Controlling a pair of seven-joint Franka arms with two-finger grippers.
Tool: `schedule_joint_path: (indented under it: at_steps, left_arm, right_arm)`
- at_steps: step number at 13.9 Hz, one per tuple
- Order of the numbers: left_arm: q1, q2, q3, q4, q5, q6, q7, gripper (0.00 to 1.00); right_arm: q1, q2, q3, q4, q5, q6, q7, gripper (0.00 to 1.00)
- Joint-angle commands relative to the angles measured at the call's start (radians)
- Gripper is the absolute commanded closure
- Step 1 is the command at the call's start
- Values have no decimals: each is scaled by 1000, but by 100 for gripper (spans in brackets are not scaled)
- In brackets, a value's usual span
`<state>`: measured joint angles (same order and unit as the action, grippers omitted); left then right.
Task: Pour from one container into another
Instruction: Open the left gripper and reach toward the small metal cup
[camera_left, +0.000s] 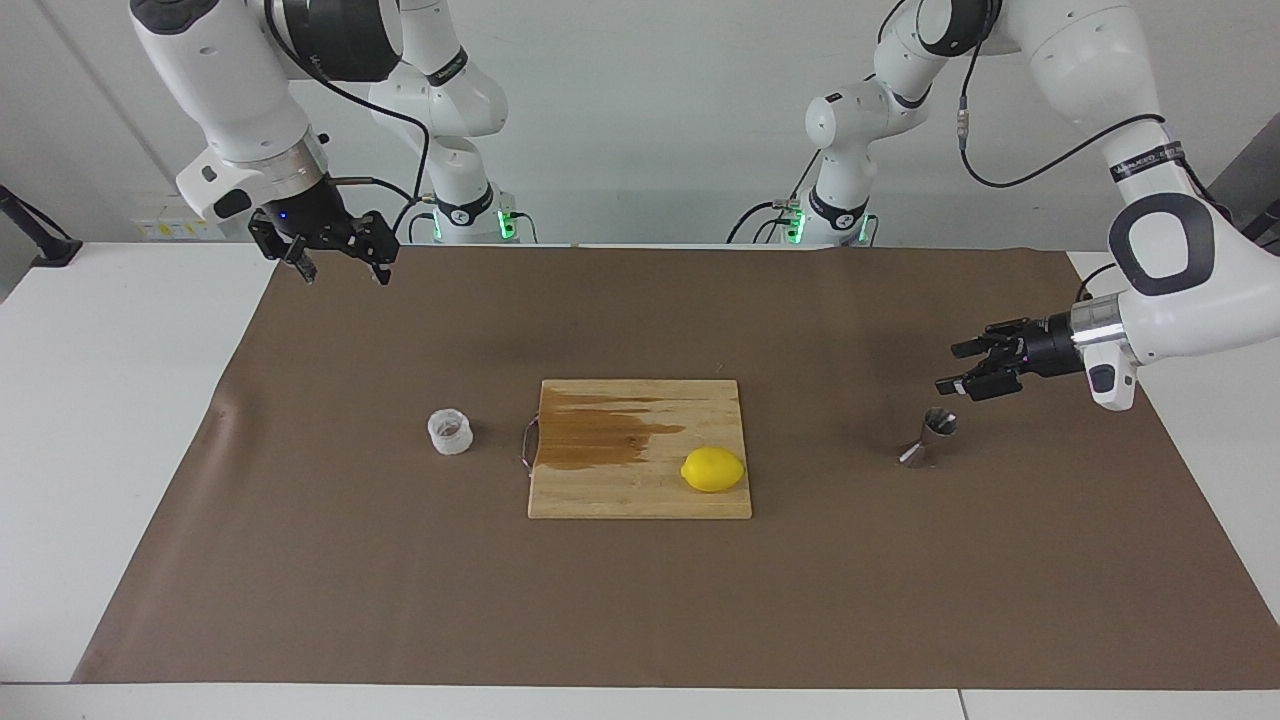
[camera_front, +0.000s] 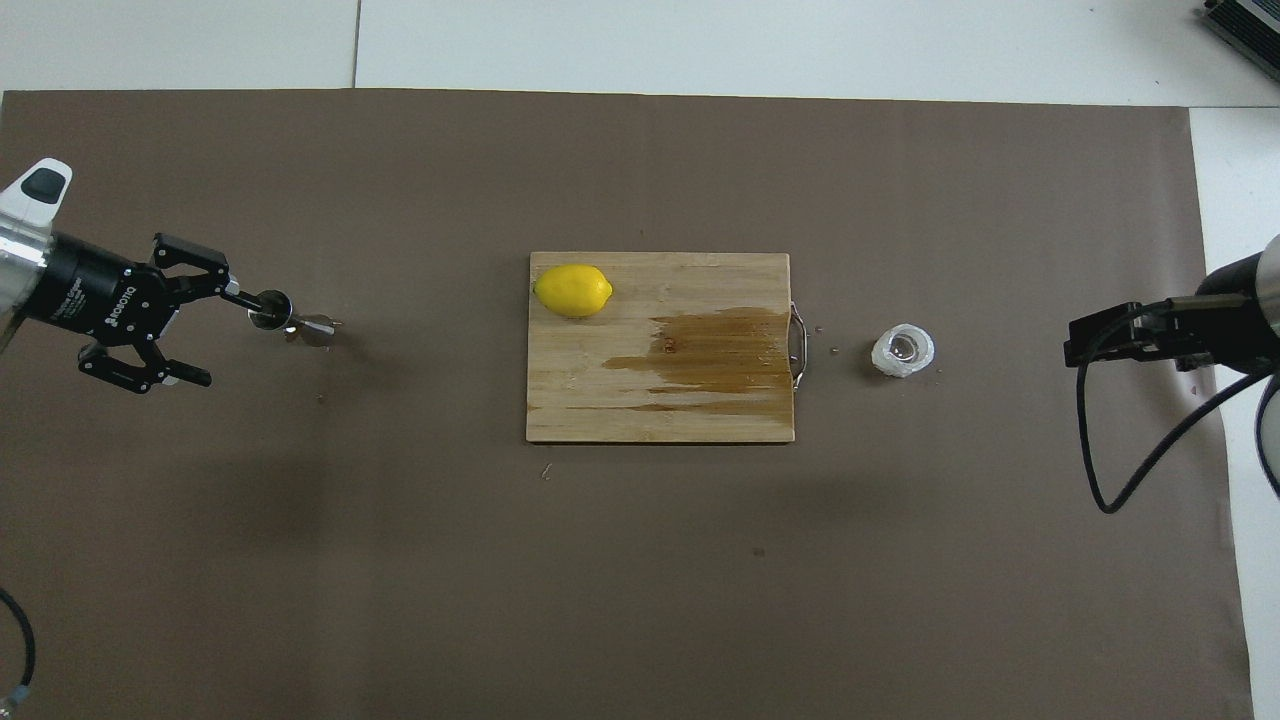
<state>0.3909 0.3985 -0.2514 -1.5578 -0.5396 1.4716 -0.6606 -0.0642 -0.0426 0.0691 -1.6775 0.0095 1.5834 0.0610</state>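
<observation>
The translucent ribbed cup (camera_left: 450, 432) (camera_front: 903, 350) stands on the brown mat beside the cutting board's handle, toward the right arm's end. The steel jigger (camera_left: 928, 437) (camera_front: 290, 320) stands upright toward the left arm's end. My left gripper (camera_left: 950, 367) (camera_front: 225, 338) slants down, open, hanging just above the jigger's rim and a little toward the left arm's end, touching nothing. My right gripper (camera_left: 345, 272) (camera_front: 1075, 340) waits open and empty, high over the mat's edge, well clear of the cup.
A wooden cutting board (camera_left: 640, 495) (camera_front: 660, 415) with a dark wet stain lies at the mat's middle. A lemon (camera_left: 713, 468) (camera_front: 572, 290) rests on its corner toward the left arm's end. White table borders the mat (camera_left: 300, 600).
</observation>
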Motion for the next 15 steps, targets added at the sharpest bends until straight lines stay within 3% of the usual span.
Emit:
schedule_joint_path:
  at_steps: [1, 6, 9, 15]
  left_arm:
    - [162, 114, -176, 81, -16, -76, -121, 0]
    - [361, 246, -420, 93, -11, -79, -252, 0]
    - [370, 272, -431, 110, -14, -73, -284, 0]
    - [373, 414, -462, 212, -8, -86, -329, 0]
  right_arm:
    - [-12, -10, 6, -18, 14, 17, 11, 0]
    - [-12, -10, 6, -18, 14, 17, 11, 0]
    - [-12, -10, 6, -18, 14, 17, 11, 0]
    - [-12, -11, 6, -18, 14, 17, 13, 0]
